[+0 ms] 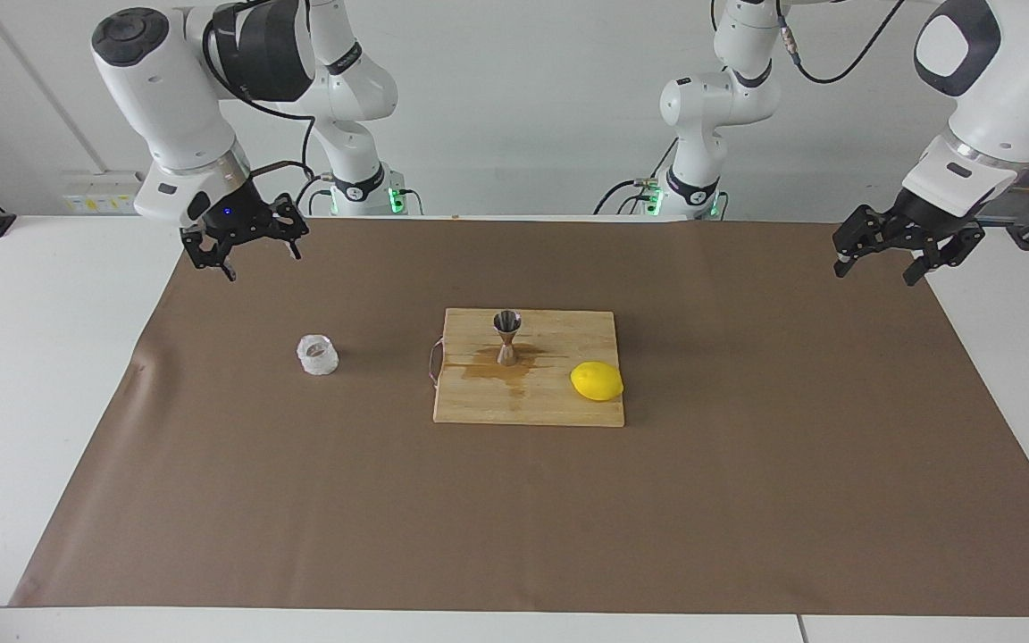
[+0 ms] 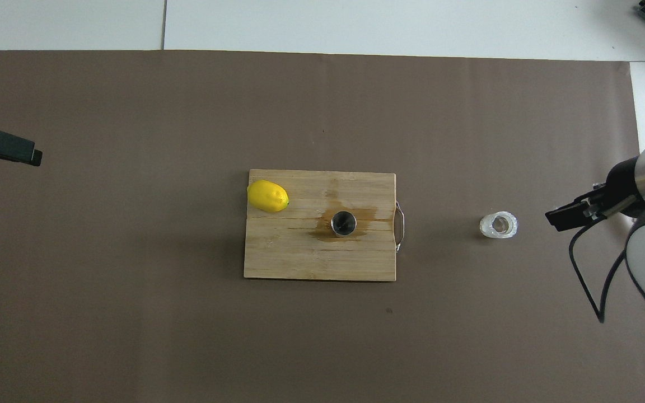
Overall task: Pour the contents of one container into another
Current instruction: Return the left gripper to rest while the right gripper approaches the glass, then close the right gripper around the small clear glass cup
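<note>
Right gripper (image 1: pixel 249 256) hangs in the air over the brown mat (image 1: pixel 747 500) toward the right arm's end of the table, jaws released and holding nothing. The textured white cup (image 1: pixel 318 354) stands upright on the mat below it, well apart from the fingertips, with bare mat all around. Left gripper (image 1: pixel 881 263) hangs over the mat's edge at the left arm's end, jaws likewise spread and empty; in the overhead view only its dark tip (image 2: pixel 3 151) shows at the frame edge.

The steel jigger (image 1: pixel 506 338) stands upright on the wooden cutting board (image 1: pixel 559 406) at mid-mat, in a darker wet stain (image 1: pixel 492 373). The jigger is well apart from the cup, with open mat between the cup and the board's wire handle (image 1: pixel 432 364). A lemon (image 1: pixel 597 381) lies on the board near its edge toward the left arm's end, apart from the jigger.

Wide clear mat surrounds the board on all sides; white table (image 1: pixel 23 375) borders the mat at both ends.

Count: two grippers, one cup, one jigger, one board, one lemon.
</note>
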Controlling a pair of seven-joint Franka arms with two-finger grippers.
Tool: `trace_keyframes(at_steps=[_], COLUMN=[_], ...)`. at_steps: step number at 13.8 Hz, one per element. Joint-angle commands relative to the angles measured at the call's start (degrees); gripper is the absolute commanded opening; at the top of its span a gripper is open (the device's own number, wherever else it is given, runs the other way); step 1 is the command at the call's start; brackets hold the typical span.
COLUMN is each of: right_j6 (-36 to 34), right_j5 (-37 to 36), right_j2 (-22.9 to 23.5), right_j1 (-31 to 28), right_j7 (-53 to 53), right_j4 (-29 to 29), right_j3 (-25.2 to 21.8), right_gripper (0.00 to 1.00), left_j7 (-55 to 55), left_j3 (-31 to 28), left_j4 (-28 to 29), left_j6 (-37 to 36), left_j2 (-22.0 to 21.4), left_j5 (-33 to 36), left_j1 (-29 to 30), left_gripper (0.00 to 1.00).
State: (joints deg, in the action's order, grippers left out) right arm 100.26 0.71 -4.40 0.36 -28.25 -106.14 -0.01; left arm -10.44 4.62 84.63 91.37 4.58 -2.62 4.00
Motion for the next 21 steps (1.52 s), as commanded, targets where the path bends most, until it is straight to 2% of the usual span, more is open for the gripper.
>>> trace_keyframes(at_steps=[1,6,9,11,13,16,21], right_j6=[6.2,14.1,18.7,23.3,27.0,30.0,30.3], right_j5=[1.8,2.8,8.1,9.0,10.9,17.6,20.5], right_j2=[-2.1,-1.2,0.9,2.1,3.6,6.1,8.8], right_j1=[-1.4,-3.2,-5.9,-6.6,-7.2,-8.7,-10.3], right_j7=[-8.4,-20.5,-33.3,-42.1,-49.8,-62.5,-72.0], right_j4=[-7.0,-13.5,-17.2,-19.2,-20.8,-22.1,-23.1], right_j3=[0.2,0.1,0.1,0.1,0.2,0.1,0.1], right_gripper=[1.0,1.0,1.0,1.0,1.0,1.0,1.0], left_j7=[-0.8,4.4,4.6,7.3,8.1,8.1,7.1], left_j3=[0.2,0.7,0.7,0.7,0.7,0.6,0.4], left_j4=[0.2,0.5,3.4,5.9,5.7,5.3,4.1], left_j6=[-1.5,-4.6,-4.2,-2.2,-1.7,-1.1,-1.3], left_j2=[-1.7,-2.0,-3.6,-5.0,-5.4,-5.3,-5.2], left_j5=[1.2,1.0,1.0,1.2,1.1,1.1,3.4], left_j1=[-0.6,-0.7,-0.9,-2.5,-2.3,-2.4,-1.8], left_gripper=[1.0,1.0,1.0,1.0,1.0,1.0,1.0])
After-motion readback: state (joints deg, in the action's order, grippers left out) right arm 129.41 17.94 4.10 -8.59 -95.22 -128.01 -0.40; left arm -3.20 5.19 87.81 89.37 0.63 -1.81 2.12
